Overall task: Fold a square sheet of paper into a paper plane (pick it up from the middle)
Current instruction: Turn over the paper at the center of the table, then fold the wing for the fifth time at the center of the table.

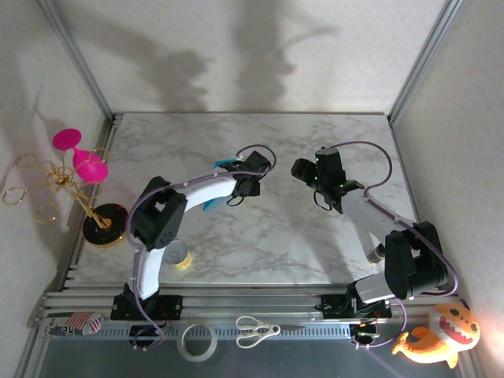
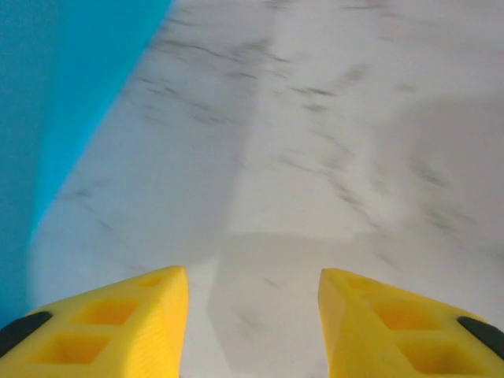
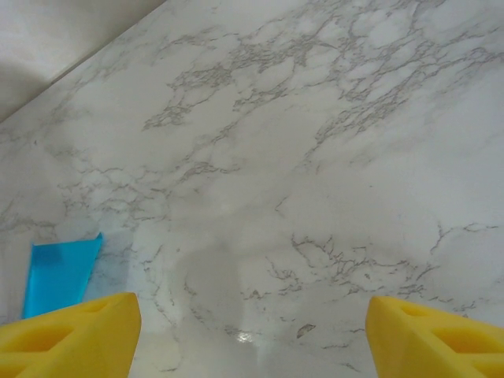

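Here is the marbled surface (image 1: 268, 244), wide and pale, with both my arms reaching out over its middle. My left arm (image 1: 197, 193) bends in from the near left, my right arm (image 1: 370, 213) from the near right, and their wrists face each other, apart.

Now the sheet of paper (image 2: 55, 94). It is teal-blue and lies flat on the surface. From above it is mostly covered by my left arm, with one corner peeking out at the far side of the forearm and another sliver at the near side. How far it is folded, I cannot tell.

My left pincer (image 2: 252, 274) hangs low over bare marble with its yellow fingers (image 2: 126, 319) parted and nothing between them. The paper lies off to its left, beside the left finger, not in the gap.

My right pincer (image 3: 252, 303) stands wide open and holds nothing. Bare marble lies between its fingers, and the paper's pointed corner shows just beyond the left fingertip, well left of the gap.

Small things last: a grey-topped can with a yellow band sits near my left arm's base.
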